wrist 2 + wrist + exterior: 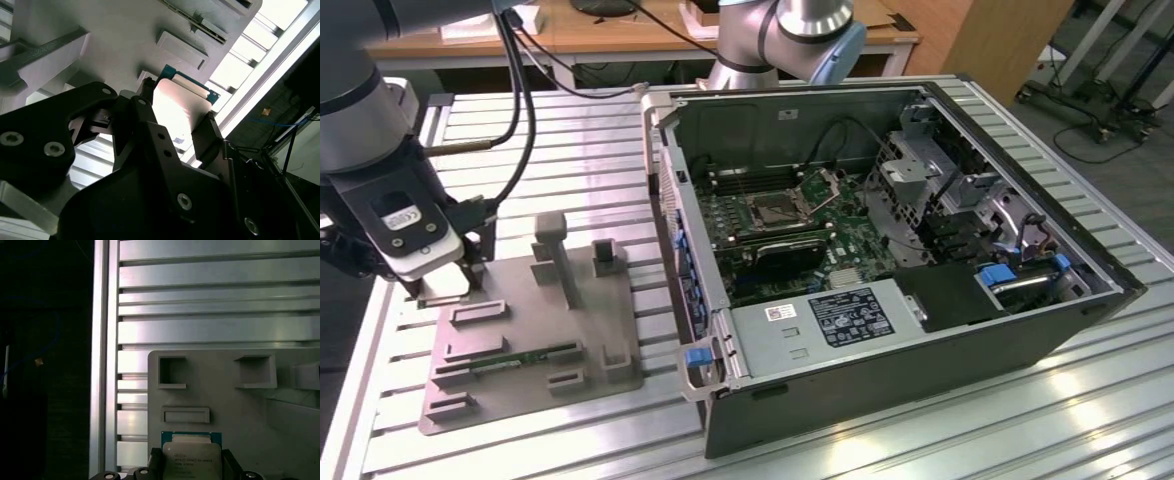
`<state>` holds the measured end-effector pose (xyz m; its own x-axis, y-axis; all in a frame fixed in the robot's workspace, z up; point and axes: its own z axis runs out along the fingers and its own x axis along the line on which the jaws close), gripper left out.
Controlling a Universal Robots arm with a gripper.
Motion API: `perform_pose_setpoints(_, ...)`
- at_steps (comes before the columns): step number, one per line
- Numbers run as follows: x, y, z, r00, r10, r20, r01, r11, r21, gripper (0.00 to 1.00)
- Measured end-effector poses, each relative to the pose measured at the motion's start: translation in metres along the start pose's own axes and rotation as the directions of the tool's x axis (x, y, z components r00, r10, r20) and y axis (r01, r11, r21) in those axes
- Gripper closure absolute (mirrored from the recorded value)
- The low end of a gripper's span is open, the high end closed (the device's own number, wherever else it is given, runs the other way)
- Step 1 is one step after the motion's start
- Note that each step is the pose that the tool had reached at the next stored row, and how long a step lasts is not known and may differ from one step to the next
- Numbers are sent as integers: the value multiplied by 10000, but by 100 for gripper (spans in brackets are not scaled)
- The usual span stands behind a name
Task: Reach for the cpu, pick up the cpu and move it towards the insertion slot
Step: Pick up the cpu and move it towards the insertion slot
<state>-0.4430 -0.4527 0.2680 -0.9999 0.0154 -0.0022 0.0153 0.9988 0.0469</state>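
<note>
The cpu [191,456], a small square chip with a pale metal top and a thin green rim, lies at the corner of the grey plastic tray [225,395]. In both wrist views my gripper [191,465] has one dark finger against each side of the chip, shut on it. The second wrist view shows the cpu [177,107] between the black fingers [209,131]. In the exterior view my gripper [443,285] hangs low over the tray's far corner, at that view's left. The insertion slot [774,208], a silver-framed socket with its plate hinged up, sits on the green board inside the open computer case.
The open computer case [881,380] stands at the exterior view's right, with tall walls around the board. Upright grey posts [550,240] rise from the tray [534,385], and a narrow green circuit strip [520,357] lies in it. The ribbed metal table [560,130] ends at a raised rail [105,365].
</note>
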Motion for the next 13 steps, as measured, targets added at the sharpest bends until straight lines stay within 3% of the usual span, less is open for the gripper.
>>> perform_pose_setpoints(13, 0, 2, -40, 10000, 0, 0, 0, 10000, 0, 45)
